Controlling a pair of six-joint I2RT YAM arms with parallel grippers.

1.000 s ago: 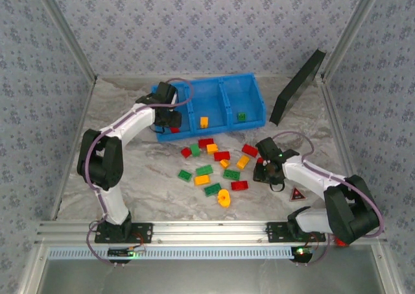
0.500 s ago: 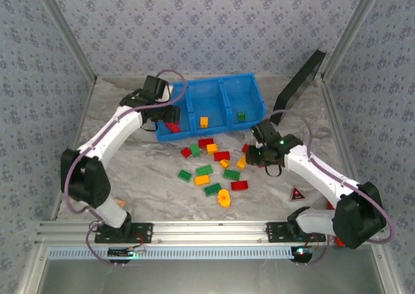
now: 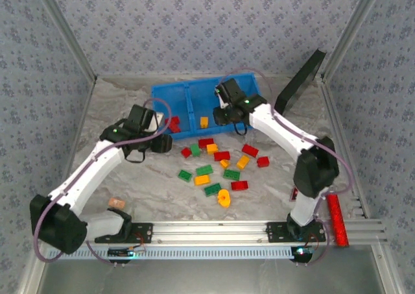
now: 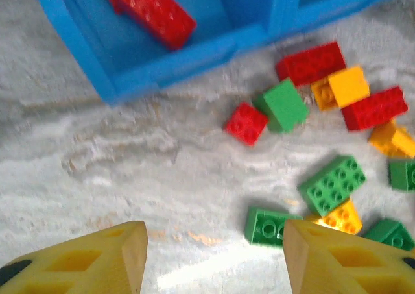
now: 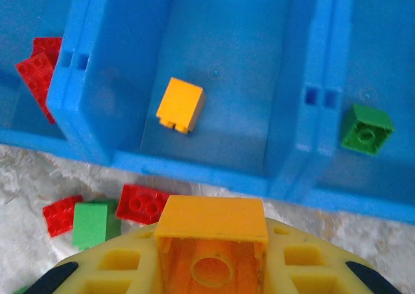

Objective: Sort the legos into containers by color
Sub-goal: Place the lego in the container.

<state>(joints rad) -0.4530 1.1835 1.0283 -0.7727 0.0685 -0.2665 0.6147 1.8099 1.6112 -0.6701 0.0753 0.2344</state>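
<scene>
Where the left jaws hang over the counter [image 3: 152, 177] before the blue bin [image 3: 194, 86], they stand apart and empty. The bin's left compartment holds red legos [image 3: 173, 124], the middle an orange lego [image 3: 203, 122]. Before it lie loose legos [image 3: 222, 156]. Above the middle compartment's front wall, the right jaws clamp an orange brick [image 5: 212, 242].

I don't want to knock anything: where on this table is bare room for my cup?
Bare stone lies left of the blue bin, toward the wall, and between the loose bricks and the near rail. Right before the bin it is crowded.
</scene>
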